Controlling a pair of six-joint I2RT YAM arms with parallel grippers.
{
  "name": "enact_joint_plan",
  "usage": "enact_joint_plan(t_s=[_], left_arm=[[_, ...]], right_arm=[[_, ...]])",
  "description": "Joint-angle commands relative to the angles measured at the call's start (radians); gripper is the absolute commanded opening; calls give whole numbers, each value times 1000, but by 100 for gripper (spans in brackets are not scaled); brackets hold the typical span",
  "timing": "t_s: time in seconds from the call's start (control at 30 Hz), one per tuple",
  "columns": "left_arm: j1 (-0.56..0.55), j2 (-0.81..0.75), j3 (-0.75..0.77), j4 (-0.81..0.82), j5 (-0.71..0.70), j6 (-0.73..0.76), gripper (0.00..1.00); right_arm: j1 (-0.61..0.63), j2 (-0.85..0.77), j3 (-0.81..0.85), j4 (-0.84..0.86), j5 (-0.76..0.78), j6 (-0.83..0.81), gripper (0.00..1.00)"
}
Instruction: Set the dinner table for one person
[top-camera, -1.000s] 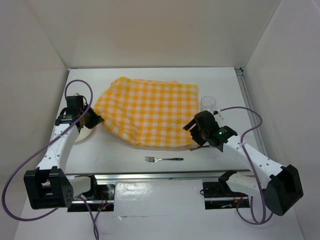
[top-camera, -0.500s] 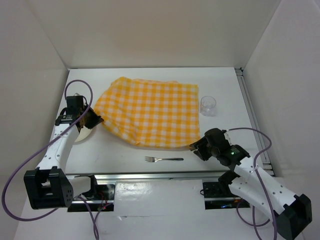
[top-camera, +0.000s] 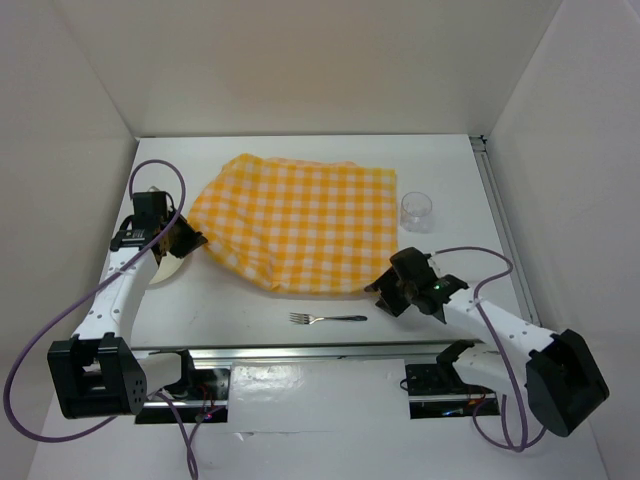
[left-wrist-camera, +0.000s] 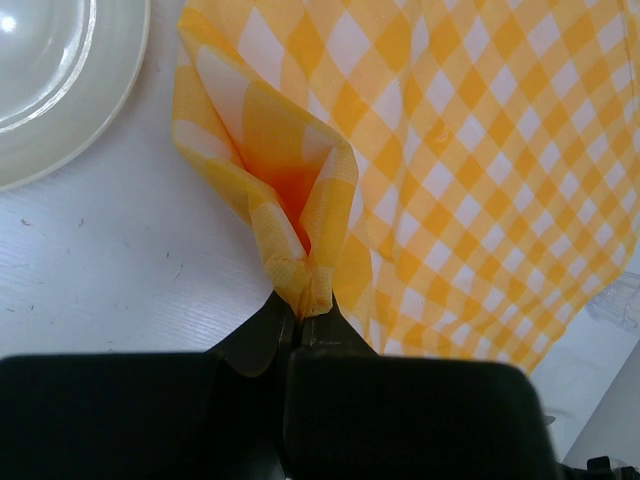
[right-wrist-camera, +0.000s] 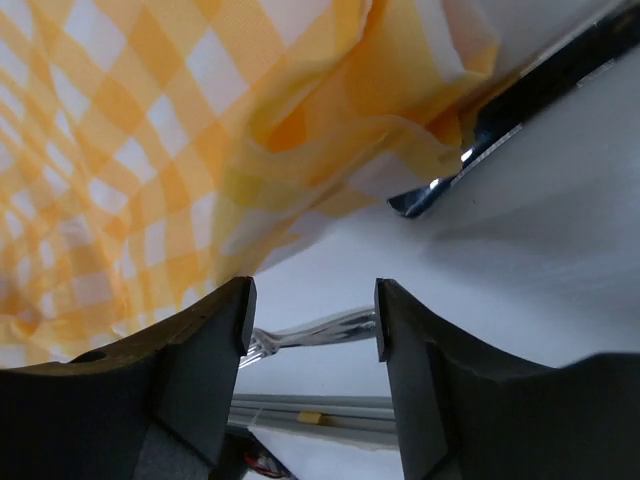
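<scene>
The white dinner table carries a yellow-and-white checked cloth, rumpled at its left side. My left gripper is shut on the cloth's left corner; in the left wrist view the pinched fold rises from the jaws. A cream plate lies beside it and also shows in the left wrist view. My right gripper is open and empty, low by the cloth's near right corner. A fork lies in front; it shows between the open fingers.
A clear glass stands right of the cloth. A shiny metal utensil pokes out from under the cloth's corner. Silver rails run along the near edge and the right edge. White walls enclose the table.
My right arm drew back toward the near right, then swung left again to the cloth's near right corner, staying open. The left arm and the cloth have not moved.
</scene>
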Motion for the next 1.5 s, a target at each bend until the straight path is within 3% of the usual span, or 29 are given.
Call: enact_joint_plan(t_s=[0.0,0.2,0.77,0.87,0.97,1.0,1.07,1.17,1.3,1.33,1.4,1.43,1.47], left_arm=[[-1,-9,38,-2,-6,4,0],[-1,0,47,-2,-6,13,0],[-1,9,56,-2,-15,22,0],[-1,9,56,-2,-15,22,0],[-1,9,56,-2,-15,22,0],[-1,9,56,-2,-15,22,0],[-1,9,56,-11,-15,22,0],[-1,24,98,-11,0,13,0],[8,171,303,-25,89,4,0],[8,272,454,-36,135,13,0],[32,383,641,-112,168,28,0],[48,484,846,-148,221,28,0],[81,517,930,-163,256,28,0]], right_arm=[[-3,88,12,151,5,-44,64],[-3,237,43,240,-4,-53,65],[-52,259,71,293,117,-30,68],[-77,288,71,336,117,-30,58],[-77,341,110,336,108,-39,38],[-77,351,132,336,108,-39,20],[-77,360,161,336,108,-51,2],[-90,349,265,325,139,-125,0],[-201,442,565,338,98,-286,0],[-246,473,733,338,79,-350,0],[-293,576,910,329,30,-392,0],[-328,602,1068,319,30,-421,0],[-346,631,1122,330,16,-433,0]])
